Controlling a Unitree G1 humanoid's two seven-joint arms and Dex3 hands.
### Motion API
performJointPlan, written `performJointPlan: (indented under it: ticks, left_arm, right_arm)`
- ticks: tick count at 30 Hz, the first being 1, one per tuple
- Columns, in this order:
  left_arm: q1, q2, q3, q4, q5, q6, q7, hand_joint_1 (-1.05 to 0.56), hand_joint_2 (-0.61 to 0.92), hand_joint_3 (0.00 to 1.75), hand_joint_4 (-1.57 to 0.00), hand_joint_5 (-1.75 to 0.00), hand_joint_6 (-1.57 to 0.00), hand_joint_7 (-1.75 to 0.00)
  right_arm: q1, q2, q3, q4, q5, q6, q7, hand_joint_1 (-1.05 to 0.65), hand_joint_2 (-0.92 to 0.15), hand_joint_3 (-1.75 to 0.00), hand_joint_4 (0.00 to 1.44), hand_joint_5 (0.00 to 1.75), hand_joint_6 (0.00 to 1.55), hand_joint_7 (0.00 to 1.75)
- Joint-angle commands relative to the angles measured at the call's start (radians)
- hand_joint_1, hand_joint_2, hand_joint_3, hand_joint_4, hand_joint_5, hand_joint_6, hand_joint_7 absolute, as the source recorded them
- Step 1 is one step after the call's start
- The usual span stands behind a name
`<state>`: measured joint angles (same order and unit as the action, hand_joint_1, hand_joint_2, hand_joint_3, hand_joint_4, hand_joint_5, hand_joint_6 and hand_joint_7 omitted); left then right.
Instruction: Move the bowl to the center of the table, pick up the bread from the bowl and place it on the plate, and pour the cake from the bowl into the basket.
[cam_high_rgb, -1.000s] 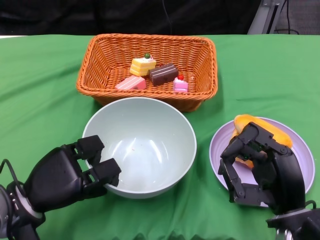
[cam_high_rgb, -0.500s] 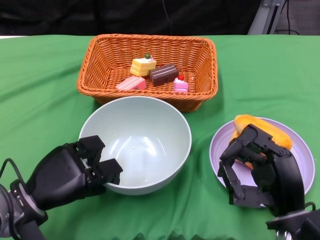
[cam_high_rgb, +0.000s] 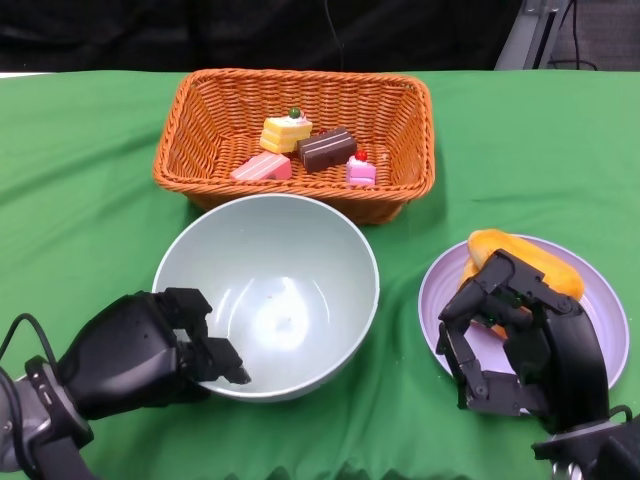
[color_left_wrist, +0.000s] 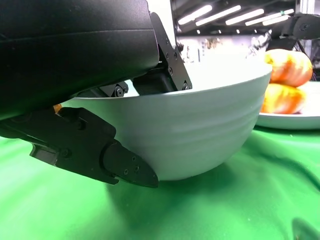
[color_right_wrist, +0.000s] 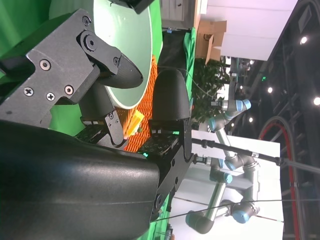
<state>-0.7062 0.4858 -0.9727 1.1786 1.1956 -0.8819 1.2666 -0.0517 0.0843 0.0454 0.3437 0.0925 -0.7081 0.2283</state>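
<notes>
Bowl (cam_high_rgb: 266, 296) shifted left — left hand (cam_high_rgb: 140, 350) opens at its rim.

Pale green bowl (cam_high_rgb: 266, 295), round, upright and empty, resting on the green cloth just in front of the basket; the left wrist view shows its ribbed outer wall (color_left_wrist: 200, 135). Orange wicker basket (cam_high_rgb: 296, 140), rectangular, holding four cake pieces: yellow (cam_high_rgb: 286, 131), dark brown (cam_high_rgb: 327, 147), pink wedge (cam_high_rgb: 262, 166) and small pink piece with a red top (cam_high_rgb: 361, 170). Lilac plate (cam_high_rgb: 600, 310) to the right of the bowl, carrying golden-orange bread (cam_high_rgb: 535, 258) on its far side.
</notes>
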Motion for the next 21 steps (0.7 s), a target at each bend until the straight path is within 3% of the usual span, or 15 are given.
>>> performJointPlan:
  ticks: [1,5,11,13,17,21]
  left_arm:
    - [0.001,0.042,0.004,-0.026,-0.007,-0.030,-0.034,-0.44,0.89,0.00,-0.70,-0.34,-0.84,-0.01]
    - [0.009,0.066,0.026,-0.055,-0.033,-0.069,-0.086,-0.69,0.91,0.02,-0.57,-0.11,-0.61,0.00]
    - [0.013,0.086,0.058,-0.074,-0.066,-0.120,-0.165,-1.01,0.92,0.18,-0.41,-0.01,-0.37,0.00]
    - [0.014,0.088,0.066,-0.072,-0.077,-0.138,-0.193,-1.04,0.92,0.17,-0.34,0.00,-0.30,0.00]
    - [0.013,0.090,0.098,-0.053,-0.129,-0.209,-0.316,-1.05,0.92,0.33,-0.15,0.00,-0.11,0.00]
    - [0.030,0.066,0.173,0.014,-0.282,-0.351,-0.518,-1.05,0.92,0.45,-0.07,0.00,-0.07,-0.01]
  right_arm:
    - [-0.007,-0.013,-0.011,0.009,0.001,-0.016,-0.007,-0.06,-0.38,-1.25,0.75,1.69,0.64,1.44]
    - [-0.010,-0.013,-0.012,0.015,0.005,-0.021,-0.002,-0.05,-0.37,-1.26,0.76,1.68,0.64,1.44]
    - [-0.016,-0.009,-0.014,0.029,0.014,-0.028,0.005,-0.05,-0.38,-1.25,0.75,1.69,0.64,1.44]
    - [-0.016,-0.008,-0.015,0.032,0.011,-0.029,0.001,-0.05,-0.38,-1.25,0.75,1.68,0.64,1.44]
    - [-0.021,-0.010,-0.016,0.041,0.004,-0.042,-0.002,-0.06,-0.39,-1.24,0.76,1.69,0.64,1.43]
    - [-0.022,-0.008,-0.016,0.043,0.017,-0.041,0.005,-0.06,-0.39,-1.24,0.76,1.68,0.65,1.42]
